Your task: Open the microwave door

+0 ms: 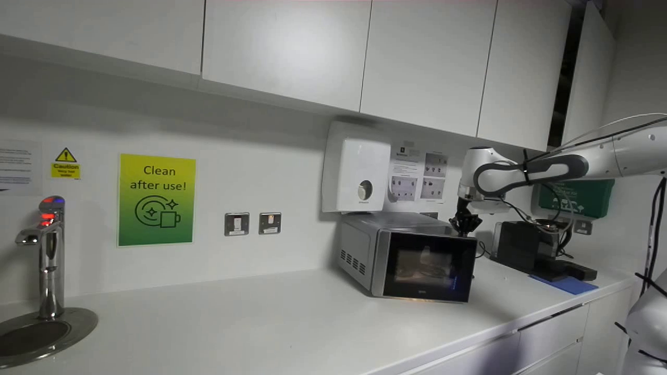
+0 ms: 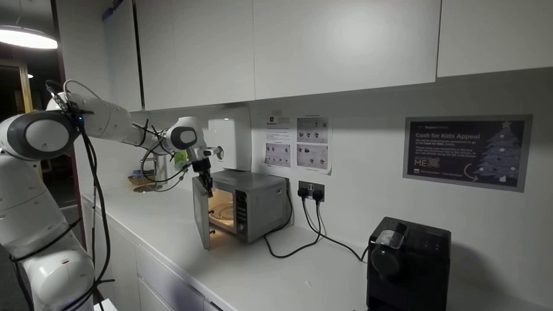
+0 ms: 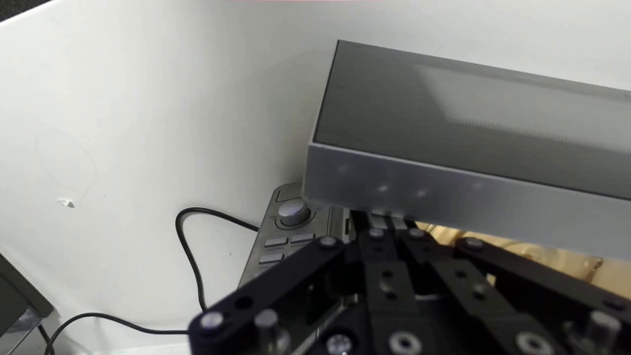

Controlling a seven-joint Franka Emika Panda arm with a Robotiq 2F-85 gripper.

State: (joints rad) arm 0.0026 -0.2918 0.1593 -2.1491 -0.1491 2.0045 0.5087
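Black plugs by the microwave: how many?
2 in an exterior view: left plug and right plug, side by side in the wall socket. More may be hidden elsewhere.

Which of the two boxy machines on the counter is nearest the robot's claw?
The grey microwave: the gripper is just behind its open door, while the black machine stands farther along the counter.

Kitchen: tap (image 1: 51, 260), microwave (image 2: 265, 211), wall cupboards (image 1: 427, 57)

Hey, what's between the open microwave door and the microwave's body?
The gripper: in an exterior view it hangs down between the door and the microwave body.
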